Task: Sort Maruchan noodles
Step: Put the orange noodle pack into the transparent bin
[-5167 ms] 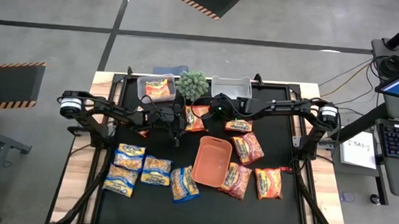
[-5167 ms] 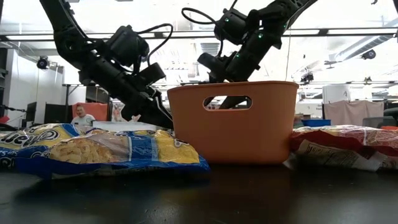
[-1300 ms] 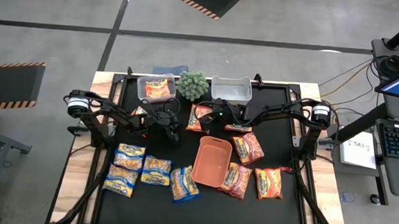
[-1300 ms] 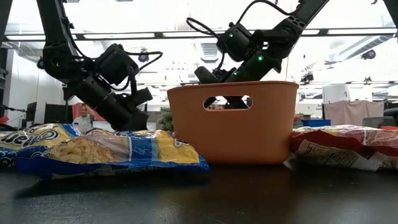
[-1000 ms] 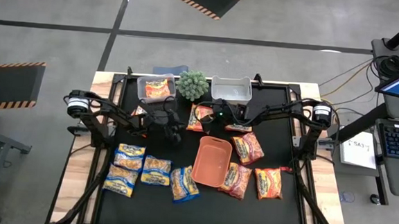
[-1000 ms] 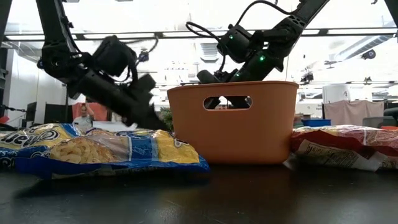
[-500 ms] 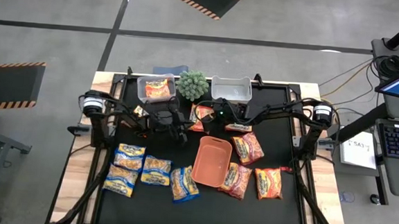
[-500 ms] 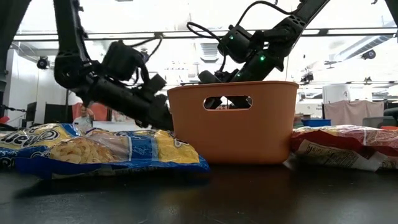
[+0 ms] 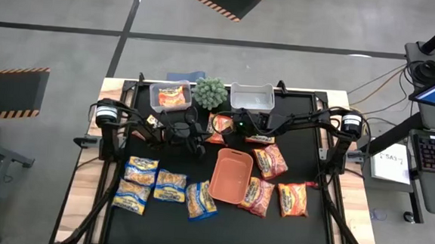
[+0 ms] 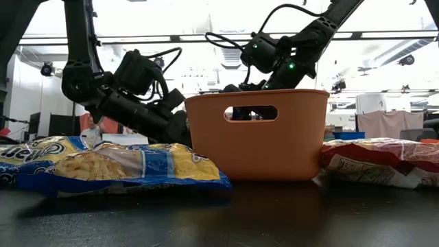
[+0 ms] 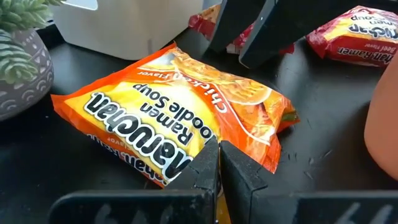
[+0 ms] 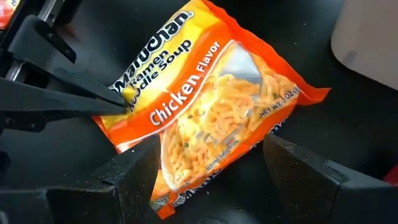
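Note:
An orange Maruchan chicken packet [image 11: 180,106] lies flat on the black mat near the table's far middle [image 9: 217,128]. My left gripper [image 11: 217,163] comes from the table's left and is shut on the packet's near-left edge. My right gripper [image 12: 217,165] is open above the packet's other end, one finger on each side; whether they touch it does not show. Yellow-and-blue packets [image 9: 157,185] lie at the near left and dark red ones [image 9: 271,178] at the right. Another orange packet [image 9: 172,96] sits in the far-left clear bin. My left gripper pinches the orange packet's edge [image 11: 200,148] near a corner [image 12: 127,93] between its two shut fingers. The fingers come almost level from the table's left. The rest of the packet lies flat on the mat.
An orange tray [image 9: 232,175] stands right of centre, beside the gripped packet. A potted plant [image 9: 210,92] and an empty clear bin [image 9: 251,96] stand at the far edge. The two arms meet closely over the packet. Bare mat lies along the near edge.
My left gripper has moved a little toward the table's right, arriving at the orange packet beside the tray. My right gripper has stayed over the packet.

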Controlling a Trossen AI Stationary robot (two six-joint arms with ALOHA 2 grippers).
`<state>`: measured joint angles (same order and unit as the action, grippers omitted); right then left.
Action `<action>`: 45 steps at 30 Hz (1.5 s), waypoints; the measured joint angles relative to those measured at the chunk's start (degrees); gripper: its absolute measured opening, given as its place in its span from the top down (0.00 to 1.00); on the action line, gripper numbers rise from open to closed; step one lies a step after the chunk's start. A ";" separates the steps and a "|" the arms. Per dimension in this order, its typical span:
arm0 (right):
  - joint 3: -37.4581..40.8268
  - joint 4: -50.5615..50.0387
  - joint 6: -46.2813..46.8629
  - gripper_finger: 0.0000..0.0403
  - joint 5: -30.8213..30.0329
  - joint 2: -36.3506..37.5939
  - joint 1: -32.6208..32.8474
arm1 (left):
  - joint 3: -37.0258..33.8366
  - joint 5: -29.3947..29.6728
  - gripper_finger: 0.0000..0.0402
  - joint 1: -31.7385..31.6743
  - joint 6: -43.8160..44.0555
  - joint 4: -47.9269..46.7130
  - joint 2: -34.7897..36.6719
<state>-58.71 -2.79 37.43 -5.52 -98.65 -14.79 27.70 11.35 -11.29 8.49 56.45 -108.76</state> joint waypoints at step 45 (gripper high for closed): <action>0.07 2.23 2.66 0.32 2.49 -1.69 -2.15 | -0.97 6.54 1.00 -0.07 3.94 -2.35 -0.01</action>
<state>-58.64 -0.56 40.09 -3.03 -100.34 -16.94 26.73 17.89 -11.35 12.43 54.10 -108.77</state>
